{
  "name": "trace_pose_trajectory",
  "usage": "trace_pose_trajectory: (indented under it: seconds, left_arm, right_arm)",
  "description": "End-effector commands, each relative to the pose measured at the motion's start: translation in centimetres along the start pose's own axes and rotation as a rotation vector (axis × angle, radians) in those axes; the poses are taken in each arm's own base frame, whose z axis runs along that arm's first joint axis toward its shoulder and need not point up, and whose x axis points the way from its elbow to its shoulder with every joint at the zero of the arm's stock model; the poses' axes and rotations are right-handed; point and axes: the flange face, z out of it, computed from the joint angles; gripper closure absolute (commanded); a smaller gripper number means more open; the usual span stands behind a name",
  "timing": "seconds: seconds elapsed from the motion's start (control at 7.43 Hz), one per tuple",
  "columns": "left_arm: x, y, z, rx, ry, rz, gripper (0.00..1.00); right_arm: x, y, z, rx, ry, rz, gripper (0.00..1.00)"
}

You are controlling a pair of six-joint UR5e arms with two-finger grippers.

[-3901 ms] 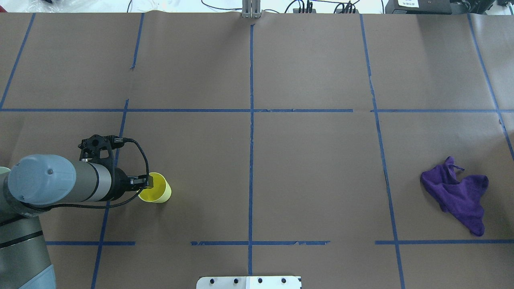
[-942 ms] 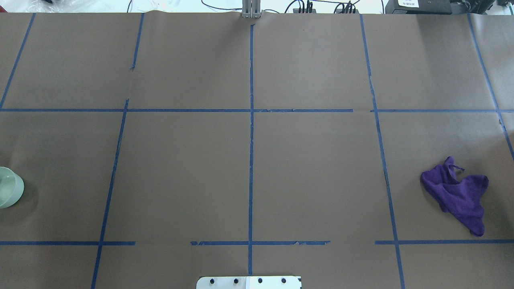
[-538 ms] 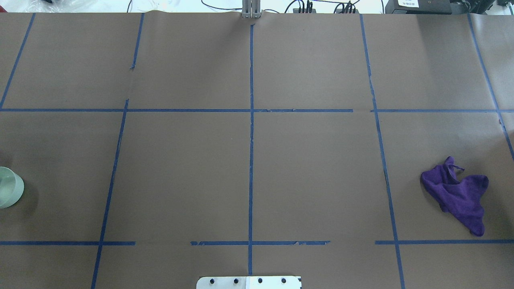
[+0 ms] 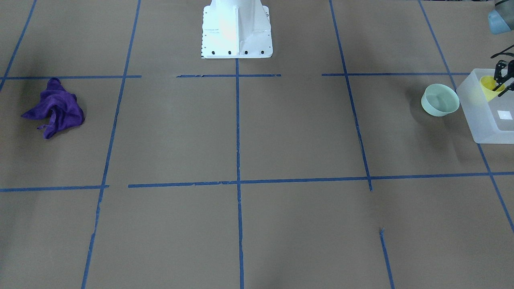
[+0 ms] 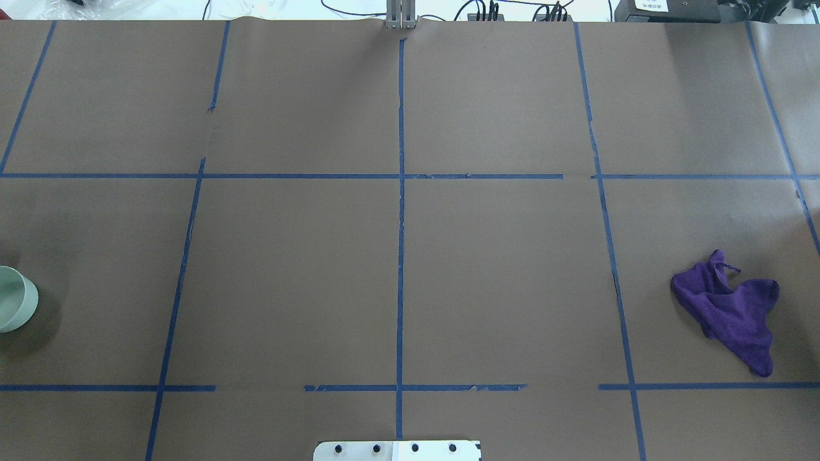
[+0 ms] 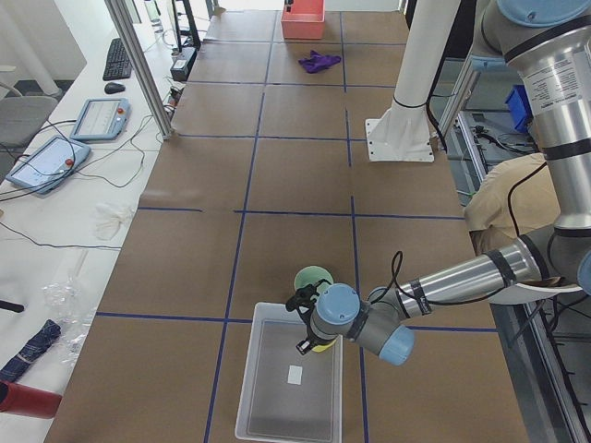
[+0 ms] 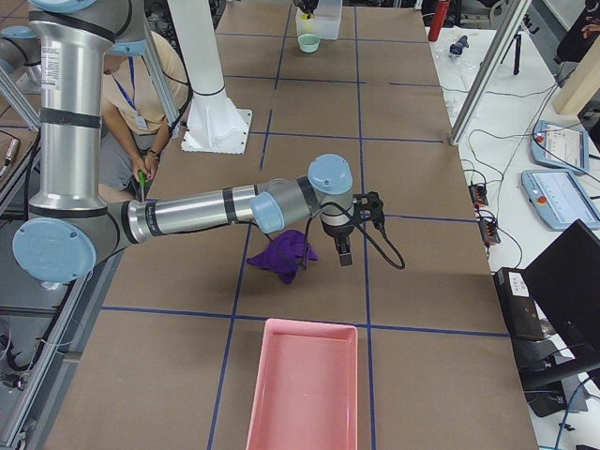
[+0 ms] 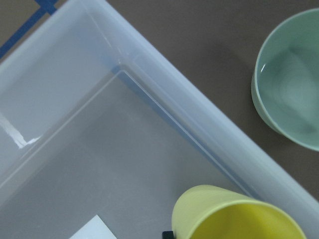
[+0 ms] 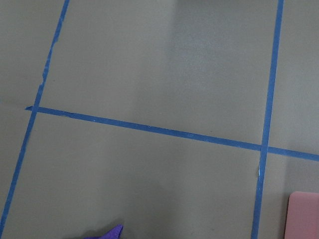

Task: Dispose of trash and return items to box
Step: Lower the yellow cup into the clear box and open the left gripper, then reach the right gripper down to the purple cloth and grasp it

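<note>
The left gripper (image 4: 502,80) is reaching in at the upper right edge of the front-facing view. Its fingers are pinching the rim of the yellow cup (image 4: 488,86) and holding it upright inside the box (image 4: 472,114), in the box's corner nearest the top of the frame. In the left wrist view the cup is filling the lower right, the box wall is running diagonally across the frame, and a white label (image 8: 94,231) is showing on the box floor at the bottom edge. The mint-green bowl (image 4: 440,100) is sitting mouth-up on the table (image 5: 288,256), outside the box and just to its left in the front-facing view, with a strip of brown surface showing between them in the wrist view. The right gripper (image 7: 342,248) is hanging in the middle of the exterior right view, just beside a crumpled purple cloth (image 7: 281,255). Whether its fingers are spread or closed I cannot tell. A pink tray (image 7: 305,384) is lying at the bottom centre of that view, apart from the cloth.
</note>
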Motion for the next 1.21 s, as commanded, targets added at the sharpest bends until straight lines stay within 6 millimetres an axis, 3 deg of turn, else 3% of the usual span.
trace_pose_trajectory:
  seconds: [0.0, 0.13, 0.4, 0.54, 0.67, 0.81, 0.94, 1.08]
  left_arm:
    - [0.1, 0.2, 0.0, 0.011, -0.005, 0.007, 0.23]
    - [0.1, -0.8, -0.4, 0.025, -0.011, 0.017, 0.00]
    - [-0.4, -5.5, -2.5, 0.046, -0.025, 0.022, 0.00]
    - [-2.3, -9.2, -5.3, 0.028, -0.047, -0.056, 0.00]
    - [-4.4, -12.0, -10.0, 0.027, -0.087, -0.185, 0.00]
    - [-3.7, -15.1, -13.4, 0.024, -0.093, -0.263, 0.00]
    - [-3.3, -17.6, -15.8, 0.033, -0.103, -0.269, 0.00]
    - [-3.3, -17.9, -18.0, 0.066, -0.131, -0.270, 0.00]
  right_arm:
    - [-0.2, -0.2, -0.2, 0.014, -0.005, -0.016, 0.00]
    - [-0.8, -0.3, -0.6, 0.056, -0.018, -0.060, 0.00]
    - [-5.1, -2.0, 0.0, 0.111, -0.063, -0.134, 0.00]
    - [-6.8, -2.2, 0.5, 0.110, -0.092, -0.071, 0.06]
    - [-8.8, -1.1, 2.3, 0.107, -0.136, 0.009, 0.00]
    - [-10.2, -0.5, 3.9, 0.088, -0.131, 0.045, 0.00]
    - [-10.5, 1.5, 5.9, 0.055, -0.093, 0.045, 0.00]
    - [-11.0, 4.5, 7.4, 0.042, -0.020, 0.054, 0.00]
